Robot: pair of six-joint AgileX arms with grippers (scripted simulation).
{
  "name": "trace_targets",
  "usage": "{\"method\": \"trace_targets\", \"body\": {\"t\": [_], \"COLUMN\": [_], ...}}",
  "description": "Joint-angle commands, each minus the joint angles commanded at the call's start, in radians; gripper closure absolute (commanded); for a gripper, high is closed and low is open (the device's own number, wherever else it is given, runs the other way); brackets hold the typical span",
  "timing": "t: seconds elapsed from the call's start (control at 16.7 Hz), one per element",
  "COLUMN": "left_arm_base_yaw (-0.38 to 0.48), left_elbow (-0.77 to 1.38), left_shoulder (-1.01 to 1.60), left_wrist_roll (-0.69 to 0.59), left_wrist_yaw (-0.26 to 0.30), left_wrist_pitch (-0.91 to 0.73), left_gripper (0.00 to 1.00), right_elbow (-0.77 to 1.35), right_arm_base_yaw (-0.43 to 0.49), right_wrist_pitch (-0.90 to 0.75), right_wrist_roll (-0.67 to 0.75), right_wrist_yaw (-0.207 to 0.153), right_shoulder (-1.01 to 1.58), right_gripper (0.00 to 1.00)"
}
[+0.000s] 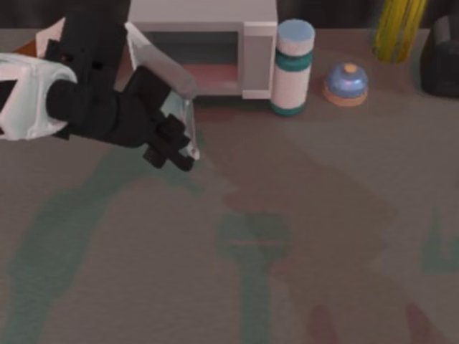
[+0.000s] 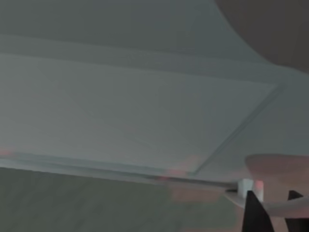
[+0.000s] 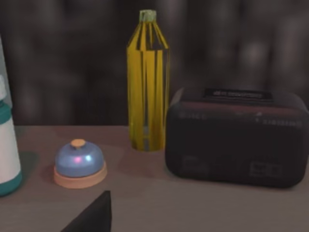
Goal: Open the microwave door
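Observation:
The white microwave (image 1: 215,29) stands at the table's back edge, its pinkish interior floor showing. The microwave door (image 1: 163,70), a white frame round a grey window, is swung only partly out to the front, its free edge still before the cavity. My left gripper (image 1: 179,149) is at the door's free edge, shut on the door's handle (image 2: 250,186). In the left wrist view the door (image 2: 135,121) fills most of the picture, and the dark fingertips (image 2: 255,215) straddle the white handle. My right arm is outside the top view; only one dark finger (image 3: 96,217) of its gripper shows.
Right of the microwave stand a white bottle with teal bands (image 1: 294,68), a blue bell on an orange base (image 1: 346,84), a yellow bottle (image 1: 398,29) and a black box (image 1: 441,57). The right wrist view shows the bell (image 3: 79,164), yellow bottle (image 3: 147,82) and box (image 3: 236,137).

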State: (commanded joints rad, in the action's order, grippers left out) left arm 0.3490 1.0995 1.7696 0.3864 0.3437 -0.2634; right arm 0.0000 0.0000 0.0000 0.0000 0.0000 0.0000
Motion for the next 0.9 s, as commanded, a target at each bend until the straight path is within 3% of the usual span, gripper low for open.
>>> {"method": "trace_targets", "body": {"t": [0.9], "left_arm_base_yaw": [0.001], "left_elbow": [-0.004], "left_shoulder": [0.001], "left_wrist_roll": [0.008], "left_wrist_yaw": [0.013], "left_wrist_pitch": [-0.007], "left_gripper": [1.0], "right_elbow": [0.0], "right_arm_base_yaw": [0.0], "right_wrist_pitch": [0.0], "right_wrist_roll": [0.0], "right_wrist_yaw": [0.0], "right_shoulder": [0.0], "right_gripper": [0.0]}}
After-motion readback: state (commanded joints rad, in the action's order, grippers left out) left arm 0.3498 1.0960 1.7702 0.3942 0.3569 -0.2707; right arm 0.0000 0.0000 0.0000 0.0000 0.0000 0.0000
